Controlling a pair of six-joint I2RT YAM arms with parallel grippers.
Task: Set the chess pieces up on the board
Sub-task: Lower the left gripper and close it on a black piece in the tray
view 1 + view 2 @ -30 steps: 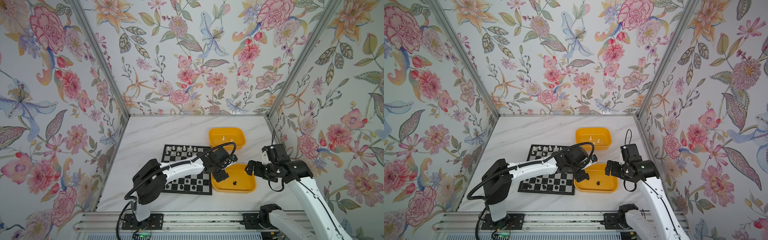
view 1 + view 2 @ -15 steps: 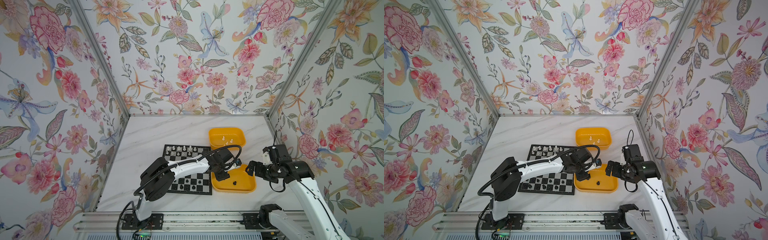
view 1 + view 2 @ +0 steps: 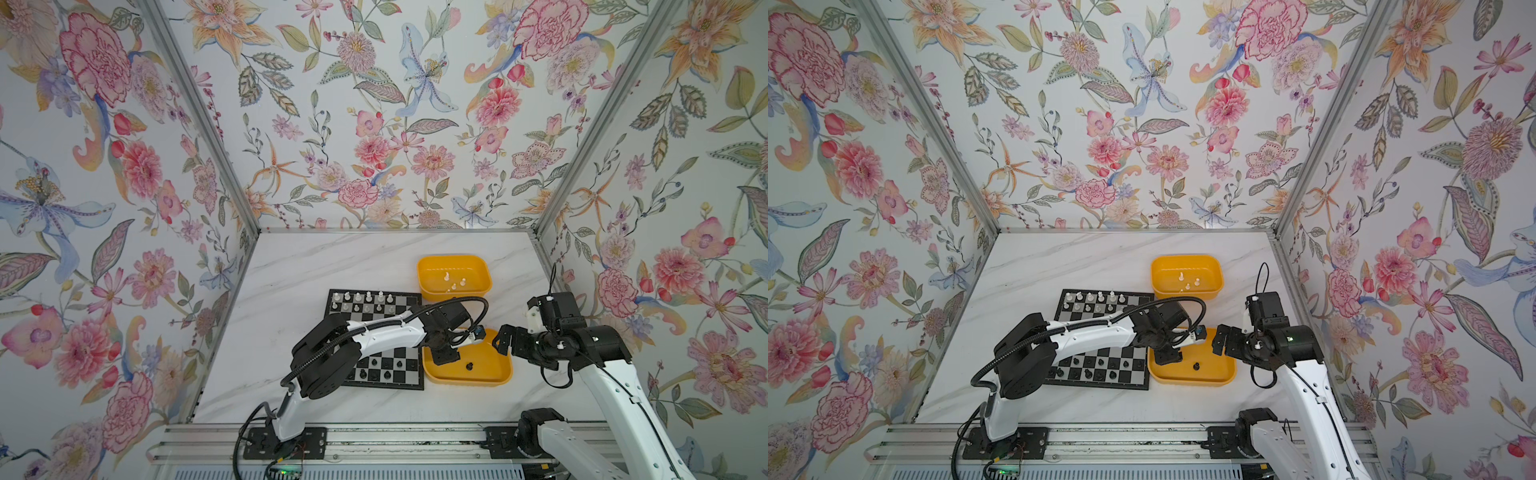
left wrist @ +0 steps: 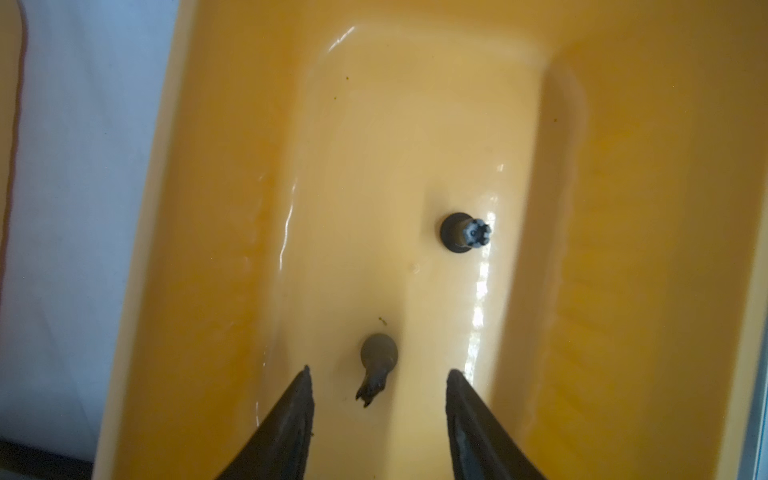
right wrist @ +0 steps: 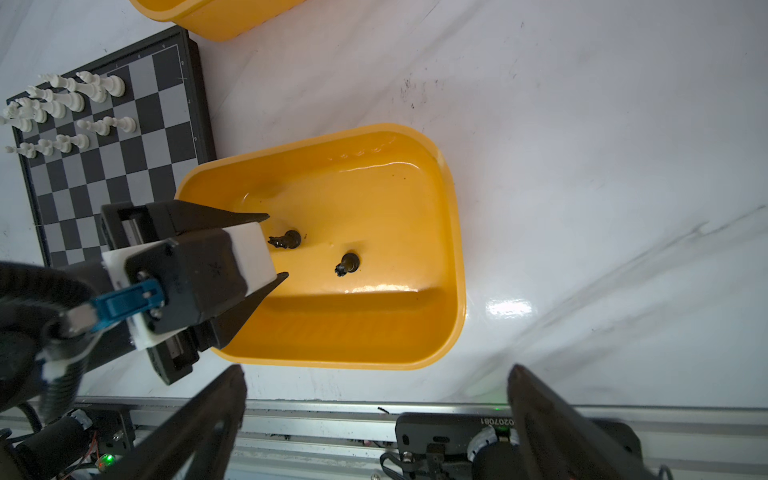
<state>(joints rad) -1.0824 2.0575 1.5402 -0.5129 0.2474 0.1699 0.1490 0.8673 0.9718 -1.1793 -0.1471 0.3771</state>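
The left end effector (image 4: 379, 370) is seen open, astride a black chess piece (image 4: 378, 351) in the near yellow tub (image 4: 623, 208). The right end effector (image 5: 376, 368) is held open. The board (image 5: 124, 166) is partly hidden; its edge markings cannot be read.

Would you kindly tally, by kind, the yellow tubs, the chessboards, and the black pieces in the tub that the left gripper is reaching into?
Yellow tubs: 2, the near tub and the far tub
Board: 1
Black pieces in the near tub: 2, a knight and a crowned piece
Total: 5
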